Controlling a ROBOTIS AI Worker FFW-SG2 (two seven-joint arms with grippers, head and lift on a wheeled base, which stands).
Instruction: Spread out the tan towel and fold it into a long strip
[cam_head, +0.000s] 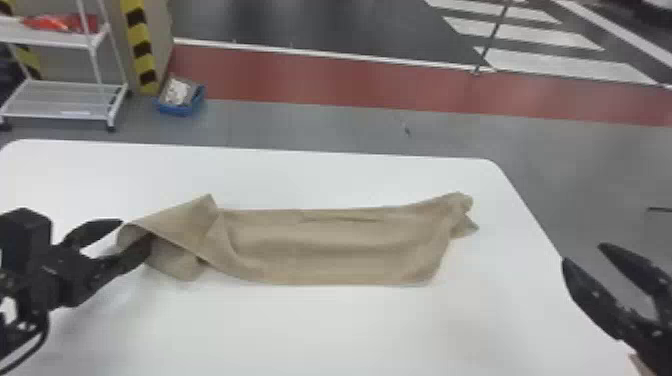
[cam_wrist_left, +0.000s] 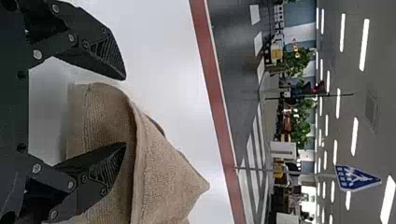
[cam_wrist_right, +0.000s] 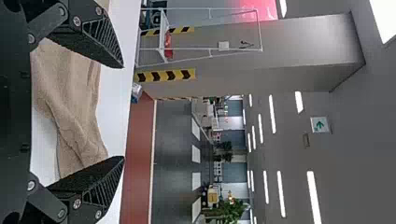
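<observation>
From where I stood, the tan towel (cam_head: 330, 250) lay on the white tabletop (cam_head: 310, 330) as a rough band running from side to side, its left end twisted over on itself and its right end bunched into a small crumpled tip. The robot's left fingers (cam_head: 132, 255) were spread wide at that twisted end, one of them tucked in by the raised fold and the other clear of the cloth; they were not pinching anything. The right fingers (cam_head: 590, 297) were also well apart and empty, out by the right edge of the tabletop.

The step in hand looked to me like straightening the left end before any more folding. To do it well, the inner finger wanted to catch only the turned-over flap, since closing on every layer would have dragged the band askew. A low, slow pull outward and down seemed better than a high lift, because cloth that soft would likely have slumped into fresh creases. I would have had the right fingers pin or tug the crumpled tip meanwhile, so the strip drew out evenly. Only then was smoothing the long edges worthwhile.
</observation>
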